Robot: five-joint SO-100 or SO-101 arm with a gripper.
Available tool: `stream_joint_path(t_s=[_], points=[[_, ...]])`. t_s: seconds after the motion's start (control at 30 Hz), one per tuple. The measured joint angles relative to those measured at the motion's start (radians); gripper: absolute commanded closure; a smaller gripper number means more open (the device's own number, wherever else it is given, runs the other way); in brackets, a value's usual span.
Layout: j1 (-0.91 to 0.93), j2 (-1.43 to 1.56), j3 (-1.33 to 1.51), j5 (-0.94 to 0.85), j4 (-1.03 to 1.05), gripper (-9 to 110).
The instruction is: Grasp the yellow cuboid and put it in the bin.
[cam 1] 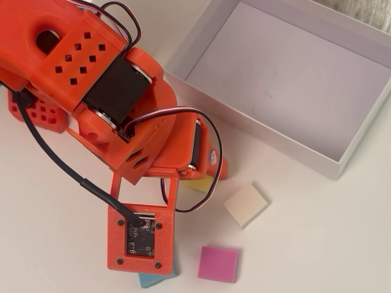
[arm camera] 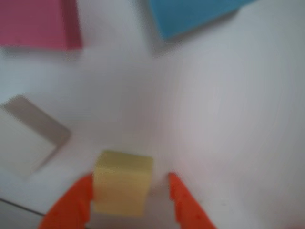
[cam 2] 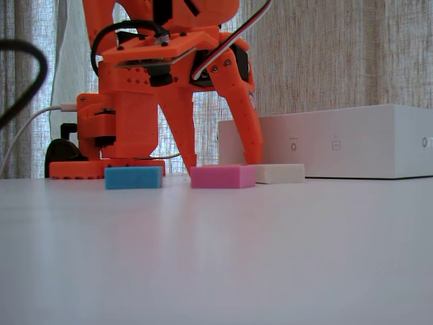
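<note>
The yellow cuboid (arm camera: 122,183) is sitting low on the white table (arm camera: 224,119) between the two orange fingertips of the gripper (arm camera: 129,191) in the wrist view. The left fingertip is touching its side, while a narrow gap is showing beside the right one, so the claw is standing slightly open around the block and not yet squeezing it. In the overhead view only a yellow corner (cam 1: 201,185) is peeking out from under the orange arm (cam 1: 110,85). A cream block (cam 1: 245,204) is lying just beside it, a pink block (cam 1: 218,264) nearer the table's front edge, and a blue block (cam 1: 153,279) beneath the wrist camera mount. The bin (cam 1: 256,131) is resting toward the table's far right corner, near the cream block.
</note>
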Motion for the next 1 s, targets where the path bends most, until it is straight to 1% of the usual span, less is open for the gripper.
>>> stream_joint_path(t_s=[0.1,0.23,0.47,0.63,0.83,1.0], points=[[0.003,-0.006,0.003,0.003,-0.009,93],[0.003,-0.008,0.014,0.003,-0.031,110],[0.003,0.000,0.012,0.003,-0.035,110],[-0.055,0.114,-0.107,0.011,0.057,110],[-0.222,0.314,-0.318,0.009,0.081,110],[-0.443,0.402,-0.380,0.009,0.095,110]])
